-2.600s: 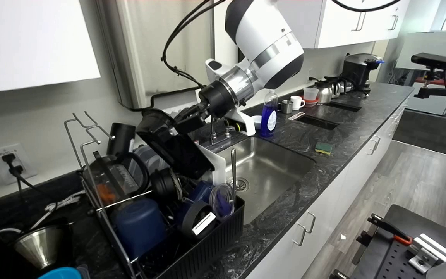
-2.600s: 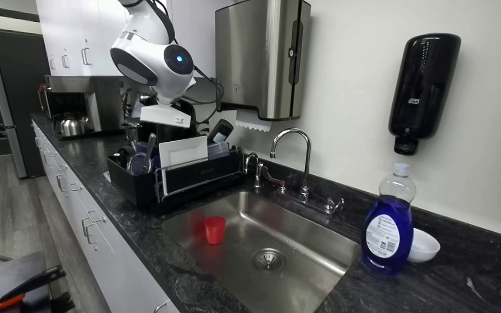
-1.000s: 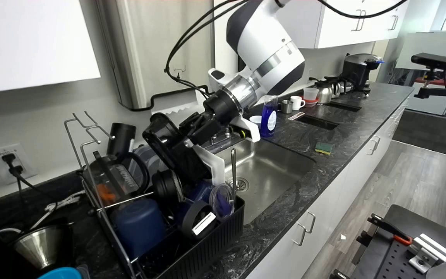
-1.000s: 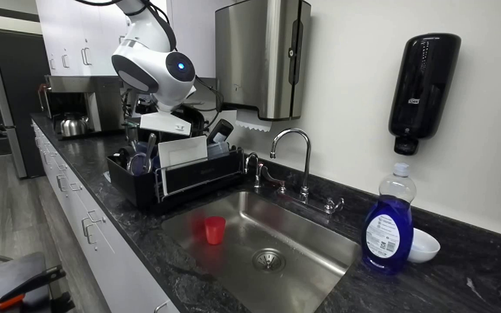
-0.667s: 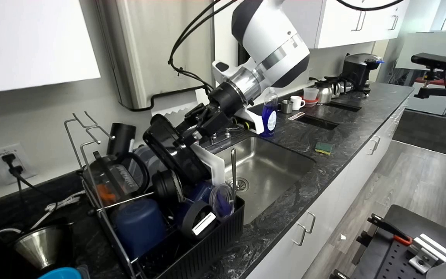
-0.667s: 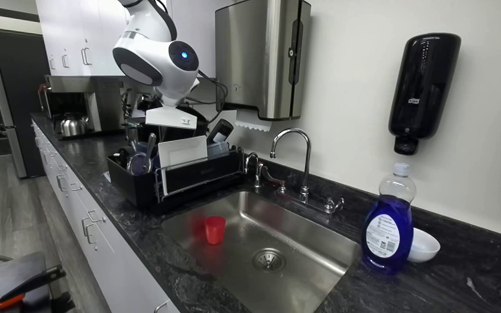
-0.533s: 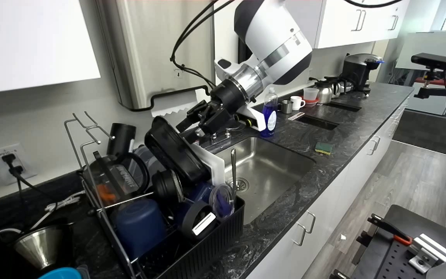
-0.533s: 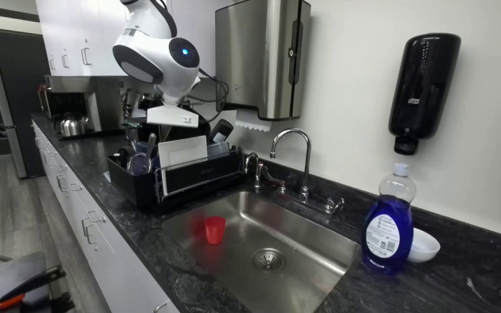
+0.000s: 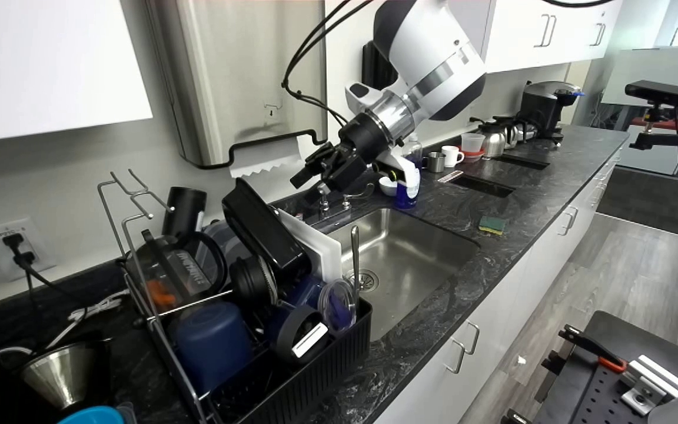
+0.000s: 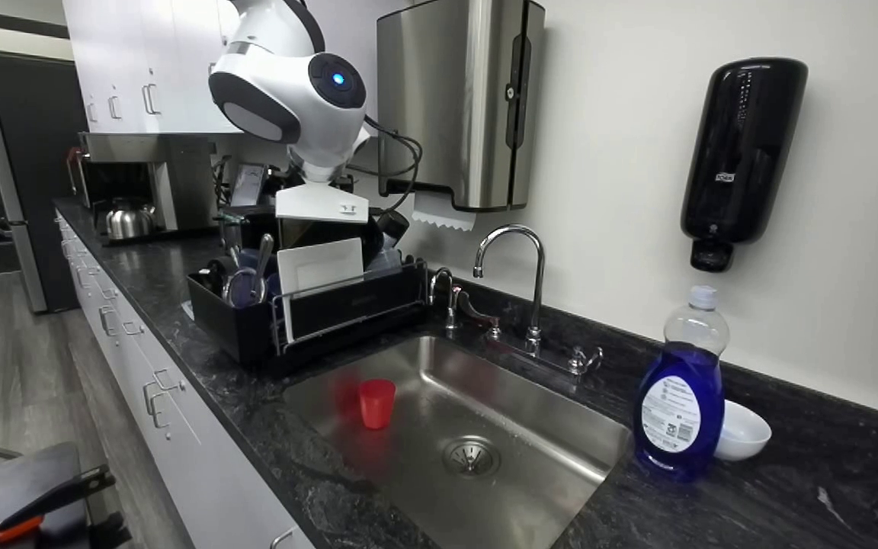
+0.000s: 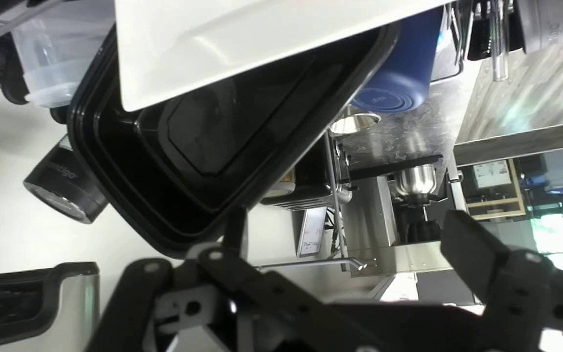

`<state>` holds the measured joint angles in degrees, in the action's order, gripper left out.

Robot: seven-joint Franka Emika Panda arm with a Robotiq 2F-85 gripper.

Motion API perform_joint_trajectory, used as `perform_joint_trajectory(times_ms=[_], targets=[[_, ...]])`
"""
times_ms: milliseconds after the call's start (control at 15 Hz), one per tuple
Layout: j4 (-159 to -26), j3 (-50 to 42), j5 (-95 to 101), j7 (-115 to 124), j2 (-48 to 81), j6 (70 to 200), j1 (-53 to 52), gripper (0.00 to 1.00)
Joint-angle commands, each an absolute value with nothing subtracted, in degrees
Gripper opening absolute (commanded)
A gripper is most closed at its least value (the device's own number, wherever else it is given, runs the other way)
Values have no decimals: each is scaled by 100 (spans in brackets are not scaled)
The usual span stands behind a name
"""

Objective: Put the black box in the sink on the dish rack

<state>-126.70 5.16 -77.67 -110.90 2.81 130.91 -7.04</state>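
The black box (image 9: pixel 265 227), a shallow rectangular tray, rests tilted among the dishes in the dish rack (image 9: pixel 321 359), beside a white board (image 9: pixel 315 241). Its hollow side shows in the wrist view, where the box (image 11: pixel 227 127) is partly covered by the white board. My gripper (image 9: pixel 308 187) stands off to the upper right of the box, apart from it. In the wrist view the gripper (image 11: pixel 350 230) is open, its fingers wide apart with nothing held. The sink (image 10: pixel 439 473) lies beside the rack.
A red cup (image 10: pixel 376 404) stands in the sink. Behind the sink rises a faucet (image 10: pixel 538 297), with a blue soap bottle (image 10: pixel 671 412) nearby. Above the rack hangs a steel towel dispenser (image 9: pixel 256 76). A wire holder (image 9: pixel 133 200) and a black bottle (image 9: pixel 184 212) stick up at the rack's back.
My gripper was shut on the black box; it has opened, let go and drawn back to the right. The box has settled leaning in the rack.
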Motion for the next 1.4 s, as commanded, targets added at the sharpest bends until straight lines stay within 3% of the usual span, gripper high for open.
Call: perform_joint_trajectory(times_ms=[0,667,1333], targets=[[-12760,461,-7625,-11145,214,13290,-592,100],[-12843,321,-7491,-10610,310,14397,-463,100],[-13097,165,-6183,-8213,763,16109,-532,100]])
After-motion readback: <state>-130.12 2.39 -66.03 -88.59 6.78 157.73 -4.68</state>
